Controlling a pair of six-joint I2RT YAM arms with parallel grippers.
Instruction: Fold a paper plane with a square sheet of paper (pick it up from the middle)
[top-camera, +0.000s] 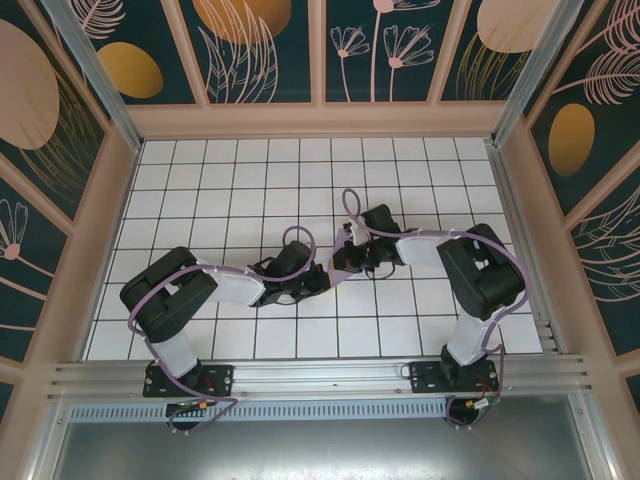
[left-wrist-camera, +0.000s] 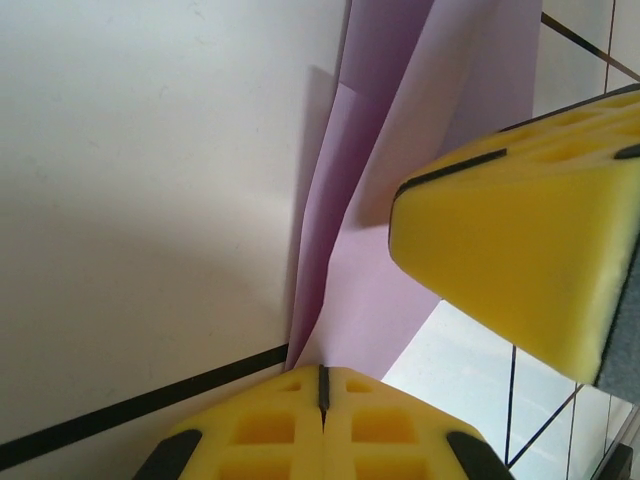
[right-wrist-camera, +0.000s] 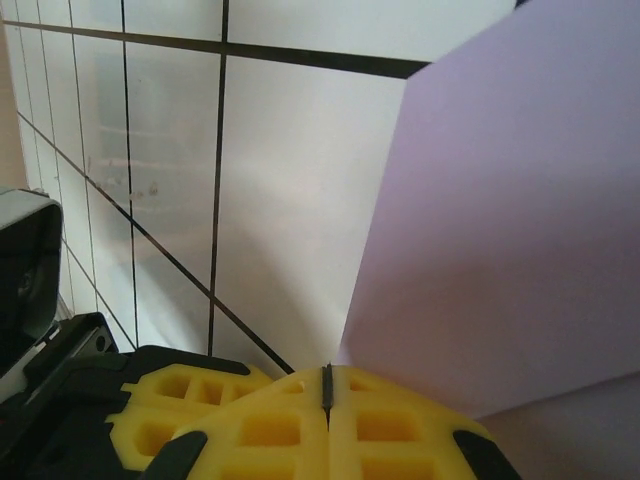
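The lavender paper (left-wrist-camera: 372, 285) is folded into several layers with a long crease and stands on edge above the white tiles. In the left wrist view my left gripper (left-wrist-camera: 322, 378) is shut, and the paper's lower corner runs into its closed tip. The right gripper's yellow finger (left-wrist-camera: 520, 250) crosses in front of the paper there. In the right wrist view my right gripper (right-wrist-camera: 326, 378) is shut on the paper (right-wrist-camera: 510, 220), which rises as a broad flat flap to the right. From above, the left gripper (top-camera: 318, 282) and right gripper (top-camera: 342, 262) meet tip to tip at mid-table and partly hide the paper.
The white tiled table (top-camera: 250, 190) with black grid lines is boxed in by patterned walls (top-camera: 60, 120) at the back and on both sides. An aluminium rail (top-camera: 320, 375) runs along the near edge. The left gripper's yellow fingers (right-wrist-camera: 170, 405) crowd the lower left of the right wrist view.
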